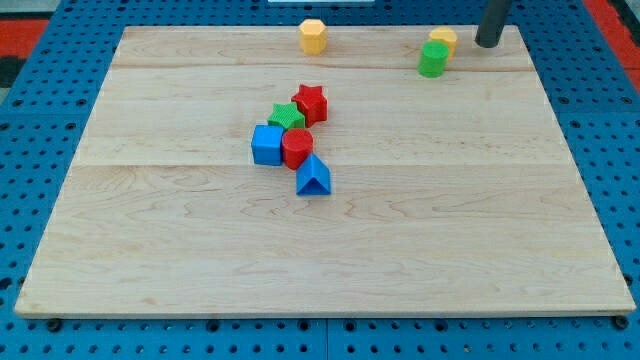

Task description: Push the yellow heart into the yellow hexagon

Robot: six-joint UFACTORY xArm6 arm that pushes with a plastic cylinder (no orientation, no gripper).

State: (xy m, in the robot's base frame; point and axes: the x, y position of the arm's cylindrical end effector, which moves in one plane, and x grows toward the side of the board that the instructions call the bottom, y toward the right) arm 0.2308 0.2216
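The yellow hexagon (313,36) stands near the board's top edge, at centre. The yellow heart (443,40) sits near the top right, partly behind a green cylinder (433,59) that touches its lower left side. The dark rod comes down from the view's top right. My tip (487,43) rests on the board just right of the yellow heart, a small gap apart from it.
A cluster lies at the board's middle: a red star (311,103), a green star (286,117), a blue cube (267,145), a red cylinder (297,149) and a blue triangle (313,177). The wooden board (150,250) lies on a blue pegboard.
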